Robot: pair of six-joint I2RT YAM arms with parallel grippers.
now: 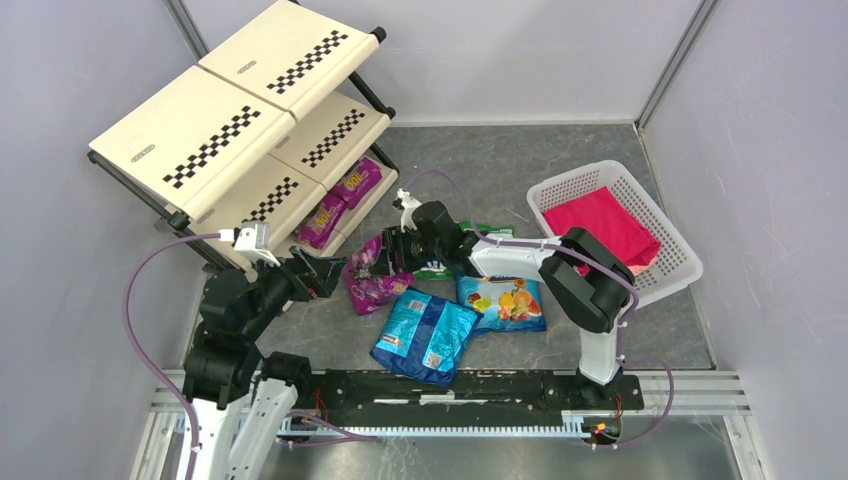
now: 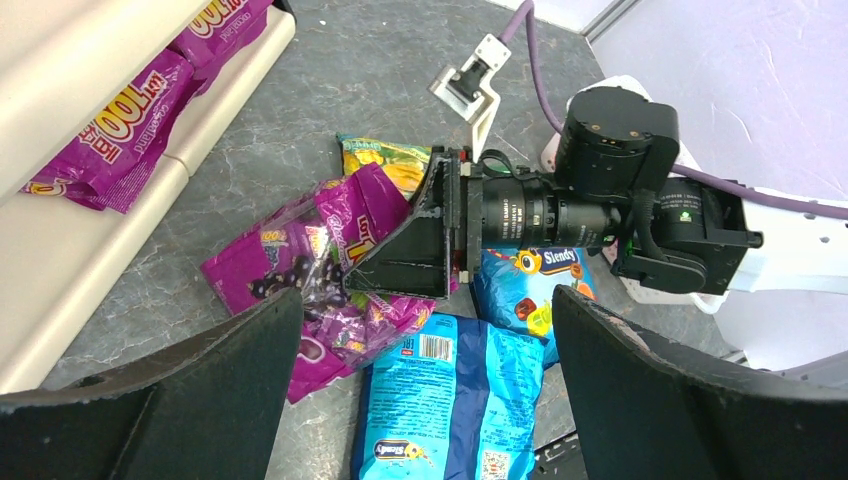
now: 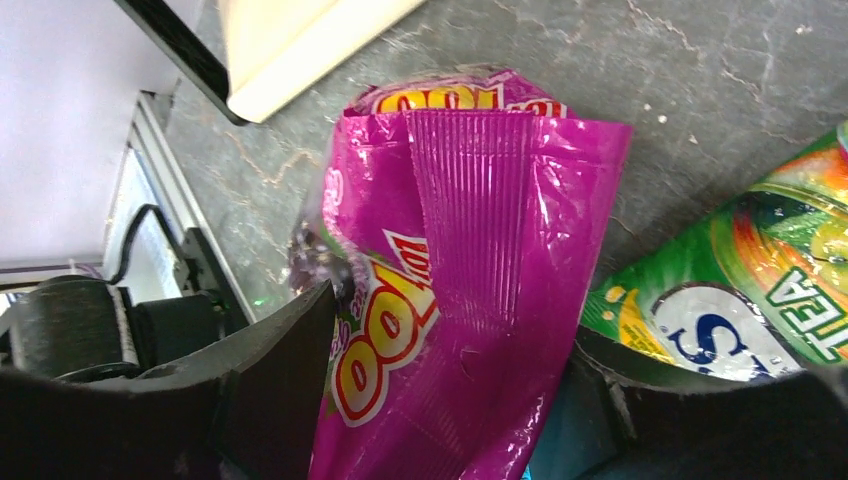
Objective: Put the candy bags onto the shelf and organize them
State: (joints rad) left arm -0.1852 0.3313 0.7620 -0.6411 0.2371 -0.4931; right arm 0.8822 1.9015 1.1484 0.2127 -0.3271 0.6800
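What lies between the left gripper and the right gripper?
One purple candy bag on the table, its far end inside the right gripper; the left wrist view shows this.

The grey, marbled worktop [image 1: 500, 165] carries the shelf [image 1: 240, 130] at its far left and a white basket [image 1: 670, 278] at its right. Between them, near the middle, lie close together a purple bag [image 1: 372, 285], a green bag [image 1: 437, 271] largely hidden beside it, a fruit-printed bag [image 1: 505, 303], and just beside that a larger blue bag [image 1: 425, 335]. The purple bag may be partly lifted.
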